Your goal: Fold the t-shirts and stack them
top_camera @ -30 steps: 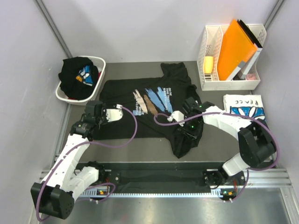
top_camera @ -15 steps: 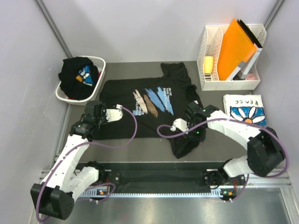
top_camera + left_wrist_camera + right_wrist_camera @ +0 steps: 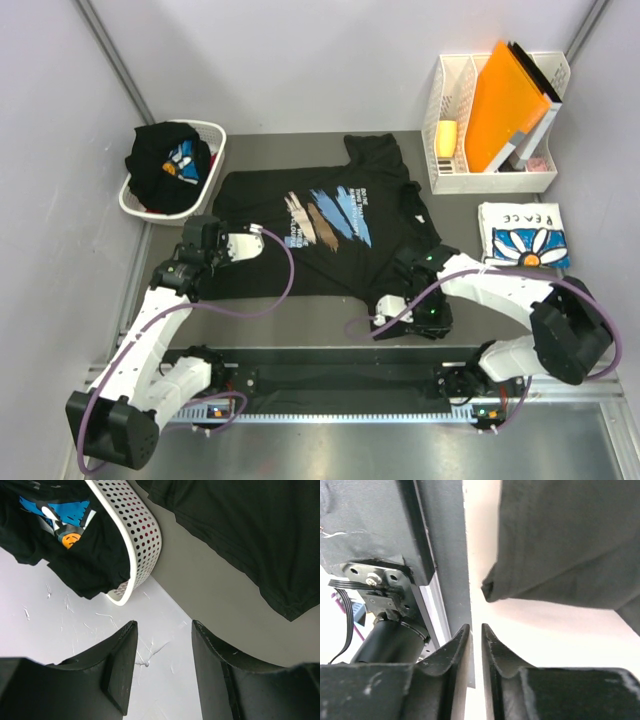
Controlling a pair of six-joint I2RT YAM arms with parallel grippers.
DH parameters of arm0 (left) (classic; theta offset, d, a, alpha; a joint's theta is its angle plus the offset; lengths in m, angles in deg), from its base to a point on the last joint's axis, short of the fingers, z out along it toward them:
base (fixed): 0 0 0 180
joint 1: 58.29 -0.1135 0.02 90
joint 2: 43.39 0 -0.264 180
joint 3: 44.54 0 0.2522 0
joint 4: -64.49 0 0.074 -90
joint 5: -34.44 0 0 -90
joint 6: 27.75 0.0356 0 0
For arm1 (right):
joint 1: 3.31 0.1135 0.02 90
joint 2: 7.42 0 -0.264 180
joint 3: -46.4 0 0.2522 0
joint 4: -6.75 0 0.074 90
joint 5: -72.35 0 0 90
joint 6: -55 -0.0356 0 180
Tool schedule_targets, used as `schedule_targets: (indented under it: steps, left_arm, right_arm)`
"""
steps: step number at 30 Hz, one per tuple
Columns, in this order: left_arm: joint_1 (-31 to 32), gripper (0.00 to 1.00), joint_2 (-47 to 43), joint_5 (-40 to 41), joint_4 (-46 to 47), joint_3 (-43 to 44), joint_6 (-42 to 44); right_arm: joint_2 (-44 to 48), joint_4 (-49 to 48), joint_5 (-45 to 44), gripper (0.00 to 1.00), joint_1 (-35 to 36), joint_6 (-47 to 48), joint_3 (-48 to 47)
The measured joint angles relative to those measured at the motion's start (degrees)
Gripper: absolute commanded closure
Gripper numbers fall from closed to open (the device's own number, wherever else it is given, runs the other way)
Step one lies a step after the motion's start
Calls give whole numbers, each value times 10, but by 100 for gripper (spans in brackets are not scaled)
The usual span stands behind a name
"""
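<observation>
Right gripper (image 3: pixel 476 630): pincer barely parted, a slit only, grasping nothing. It sits low at the near-right corner of the black tee (image 3: pixel 330 265). A doubled corner of the hem (image 3: pixel 490 587) lies just beyond its tips, not touching.

Left gripper (image 3: pixel 164 630): released, jaws well apart, empty. It hovers by the tee's left edge, with the basket (image 3: pixel 145 535) just beyond on the far side.

Tee location: spread print-up mid-table (image 3: pixel 455 215), right side bunched. Folded white tee (image 3: pixel 522 235) lies to the right, well apart. Another black tee (image 3: pixel 160 155) is heaped in the basket.

Risks (judgement):
- Slit too narrow to admit the doubled corner. A close from here may catch air, or only one layer.
- Corner is close to the near edge and rail (image 3: pixel 442 605). A pull toward near could drag cloth over the edge.
- The purple cable (image 3: pixel 365 325) loops beside the hem and could snag or ruck the fabric.
- A one-sided lift with the left idle would skew the fold.

Materials:
- Black tee: soft matte knit, limp, stitched hem, creases easily.
- Print (image 3: pixel 330 215): brush strokes in blue, white and tan.
- Basket: rigid white plastic, perforated, curved rim.
- Table: smooth grey mat.
</observation>
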Motion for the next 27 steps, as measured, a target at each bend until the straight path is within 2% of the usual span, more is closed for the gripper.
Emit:
schedule_targets:
  steps: [2,3,5,8,9,10,11,16,17,19,20,22,23,27]
  left_arm:
    - [0,48,0,0,1,0,0]
    - [0,48,0,0,1,0,0]
    - [0,47,0,0,1,0,0]
    - [0,48,0,-3,0,0,0]
    - [0,47,0,-6,-2,0,-1]
    - [0,48,-1,-10,-6,0,-2]
    - [0,48,-2,-17,-12,0,-2]
    - [11,52,-17,-77,-74,1,-2]
    - [12,59,-20,-92,-89,3,-2]
    - [14,66,-24,-146,-136,16,6]
    - [15,66,-25,-167,-154,22,8]
    - [17,53,-25,-216,-188,40,12]
    - [19,50,-25,-237,-202,50,12]
    - [21,50,-21,-304,-239,82,-4]
  right_arm:
    - [-7,2,-1,57,10,4,0]
    - [-12,3,-2,54,16,5,0]
    - [-16,4,-3,53,27,10,0]
    - [-12,-1,-12,73,29,10,-7]
    - [-9,-6,-16,89,26,11,-11]
    - [-6,-14,-21,97,21,7,-19]
    - [-3,-23,-26,100,14,4,-31]
    - [-6,-103,-48,100,-23,-23,-78]
    - [-11,-118,-51,100,-29,-27,-85]
    - [-30,-151,-53,100,-49,-34,-93]
    - [-43,-162,-52,100,-63,-40,-99]
    - [-77,-176,-37,100,-98,-53,-114]
    - [-100,-181,-30,100,-120,-59,-127]
    - [-183,-193,-2,100,-186,-80,-177]
